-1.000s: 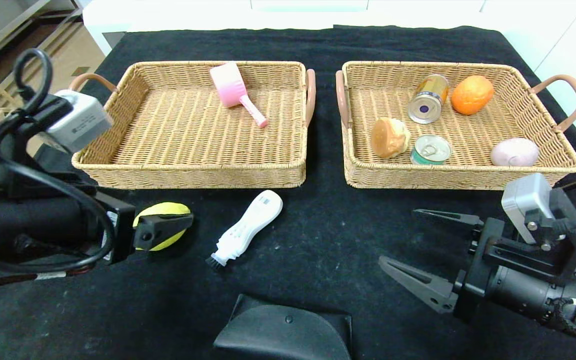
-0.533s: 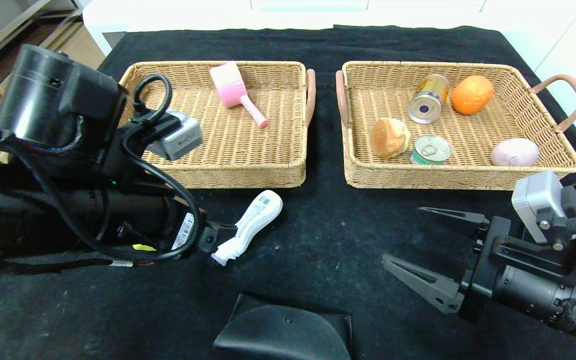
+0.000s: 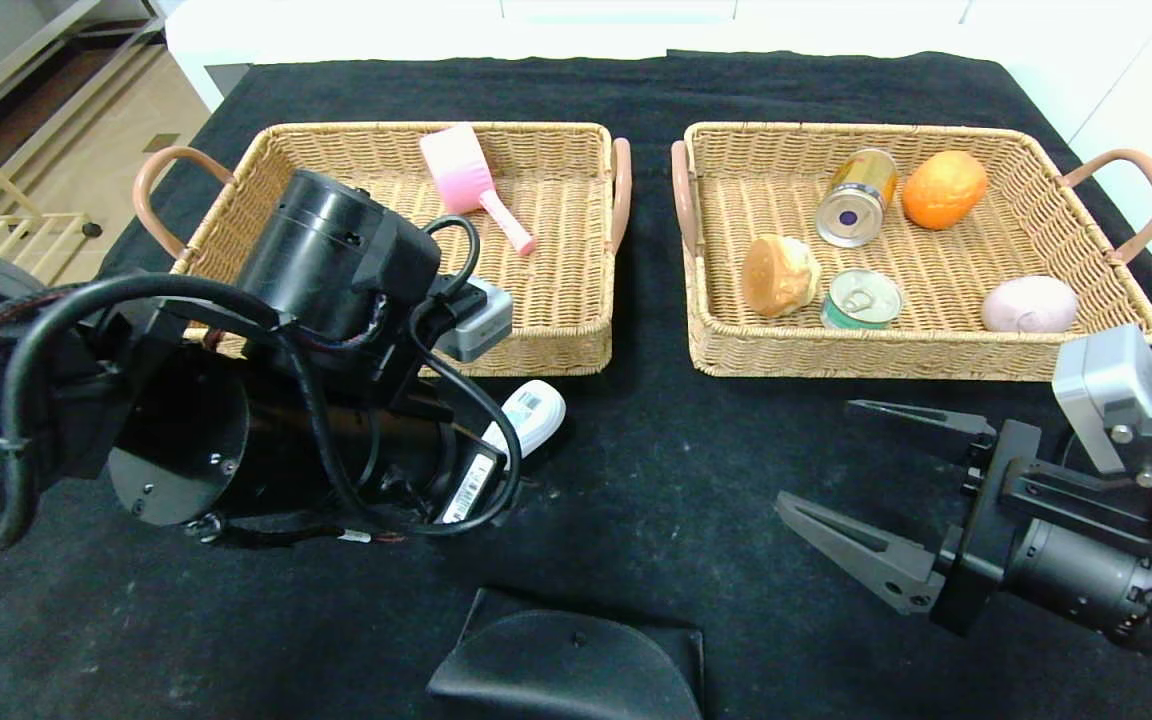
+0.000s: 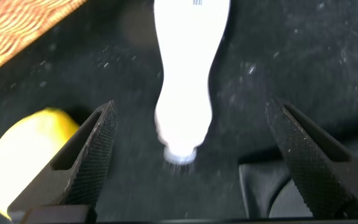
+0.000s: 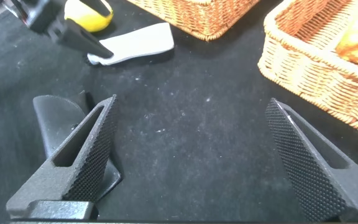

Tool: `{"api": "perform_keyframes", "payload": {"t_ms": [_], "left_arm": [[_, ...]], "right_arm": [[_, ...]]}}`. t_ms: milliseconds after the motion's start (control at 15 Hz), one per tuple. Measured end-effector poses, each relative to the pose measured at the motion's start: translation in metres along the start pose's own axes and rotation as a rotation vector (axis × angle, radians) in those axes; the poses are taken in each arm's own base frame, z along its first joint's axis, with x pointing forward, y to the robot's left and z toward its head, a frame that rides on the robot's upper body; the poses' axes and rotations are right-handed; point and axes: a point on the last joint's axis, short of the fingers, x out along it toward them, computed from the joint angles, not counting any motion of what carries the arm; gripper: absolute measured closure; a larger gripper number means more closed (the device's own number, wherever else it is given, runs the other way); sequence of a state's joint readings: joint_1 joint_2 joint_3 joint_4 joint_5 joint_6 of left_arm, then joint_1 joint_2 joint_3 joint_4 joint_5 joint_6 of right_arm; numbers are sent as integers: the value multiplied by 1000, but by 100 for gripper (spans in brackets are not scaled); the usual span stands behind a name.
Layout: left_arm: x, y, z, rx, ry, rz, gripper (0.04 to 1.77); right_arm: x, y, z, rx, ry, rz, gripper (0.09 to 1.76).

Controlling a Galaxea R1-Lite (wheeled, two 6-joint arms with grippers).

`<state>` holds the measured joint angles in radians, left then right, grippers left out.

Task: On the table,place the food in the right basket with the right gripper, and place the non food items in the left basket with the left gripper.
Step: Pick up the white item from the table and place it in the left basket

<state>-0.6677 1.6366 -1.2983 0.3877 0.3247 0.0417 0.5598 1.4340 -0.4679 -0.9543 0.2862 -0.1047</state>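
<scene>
While the left gripper hangs spread wide over the white brush, one finger on each side without touching, the lemon lies just beside it on the black table. Near the right basket, the right gripper hovers wide and empty, the black pouch lying at the near edge

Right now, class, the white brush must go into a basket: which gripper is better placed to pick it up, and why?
The left gripper: it is open and already straddles the white brush. The right gripper hangs open over bare cloth, well away.
</scene>
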Motion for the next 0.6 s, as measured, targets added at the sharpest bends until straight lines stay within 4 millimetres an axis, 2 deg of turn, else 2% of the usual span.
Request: {"api": "perform_keyframes", "payload": {"t_ms": [600], "left_arm": [[28, -7, 9, -22, 9, 17, 9]], "right_arm": [[-1, -3, 1, -1, -2, -13, 14]]}}
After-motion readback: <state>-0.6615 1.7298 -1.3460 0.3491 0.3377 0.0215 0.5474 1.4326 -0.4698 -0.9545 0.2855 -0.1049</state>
